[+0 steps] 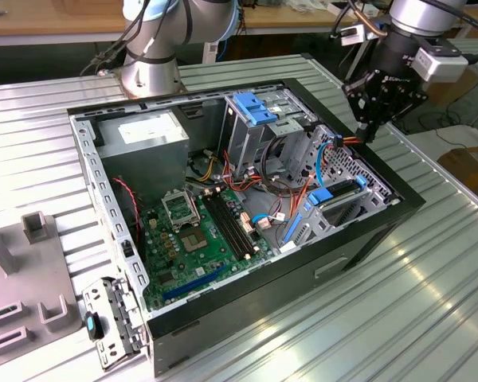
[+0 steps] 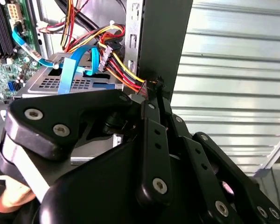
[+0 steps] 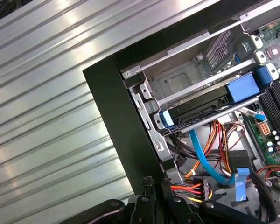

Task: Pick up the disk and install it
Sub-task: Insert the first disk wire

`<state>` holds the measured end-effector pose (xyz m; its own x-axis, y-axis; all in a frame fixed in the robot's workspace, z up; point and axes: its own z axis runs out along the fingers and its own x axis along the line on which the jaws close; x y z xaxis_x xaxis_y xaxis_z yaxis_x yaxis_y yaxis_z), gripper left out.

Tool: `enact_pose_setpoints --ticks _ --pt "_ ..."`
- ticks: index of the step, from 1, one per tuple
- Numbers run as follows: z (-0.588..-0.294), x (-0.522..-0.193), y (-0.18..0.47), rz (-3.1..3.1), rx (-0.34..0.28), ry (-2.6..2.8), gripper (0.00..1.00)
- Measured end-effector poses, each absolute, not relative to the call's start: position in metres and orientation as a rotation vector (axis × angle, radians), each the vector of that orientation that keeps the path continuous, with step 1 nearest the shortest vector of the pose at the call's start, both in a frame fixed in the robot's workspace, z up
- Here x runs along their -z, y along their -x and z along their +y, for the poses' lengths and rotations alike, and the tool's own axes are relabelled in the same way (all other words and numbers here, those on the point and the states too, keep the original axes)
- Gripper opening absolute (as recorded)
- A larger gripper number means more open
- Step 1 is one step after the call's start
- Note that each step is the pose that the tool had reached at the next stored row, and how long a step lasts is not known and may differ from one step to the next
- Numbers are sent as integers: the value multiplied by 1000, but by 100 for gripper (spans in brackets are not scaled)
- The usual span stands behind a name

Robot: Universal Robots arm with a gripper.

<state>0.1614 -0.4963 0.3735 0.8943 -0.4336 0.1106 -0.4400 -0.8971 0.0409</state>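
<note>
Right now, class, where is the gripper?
In the exterior view, the gripper hangs at the exterior view's right, just over the rim of the case, beside the orange and red cables above the drive cage.

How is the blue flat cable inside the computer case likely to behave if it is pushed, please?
The blue flat cable probably bends easily: it hangs in a loose curve. It looks thin, so likely light. Lying among the red and yellow wires, it may snag.
</note>
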Motion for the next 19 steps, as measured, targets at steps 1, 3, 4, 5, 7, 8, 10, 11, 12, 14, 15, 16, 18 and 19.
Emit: enact_pose_setpoints --ticks 1,3,4,5,7,8,10,11,12,14,15,16,18,19 --pt "-496 -374 -161 -712 -151 -2988 16" --pt "-496 -374 -161 -769 -149 -2972 16" --pt "-496 -374 -161 -786 -148 -2967 16" --pt "-496 -374 -161 -813 -148 -2958 16" --pt "-496 -373 -161 -875 -146 -2936 16" --pt "-496 -373 -161 -910 -145 -2922 16" --pt "-496 -372 -161 -999 -142 -2890 16" --pt "-496 -372 -161 -1029 -140 -2878 16" --pt "-496 -372 -161 -1059 -139 -2866 16" --pt "-496 -372 -161 -1102 -137 -2848 16" --pt "-496 -372 -162 -1126 -137 -2836 16" --pt "-496 -372 -161 -1147 -137 -2824 16" --pt "-496 -372 -162 -1198 -135 -2799 16" --pt "-496 -372 -161 -1218 -135 -2790 16"
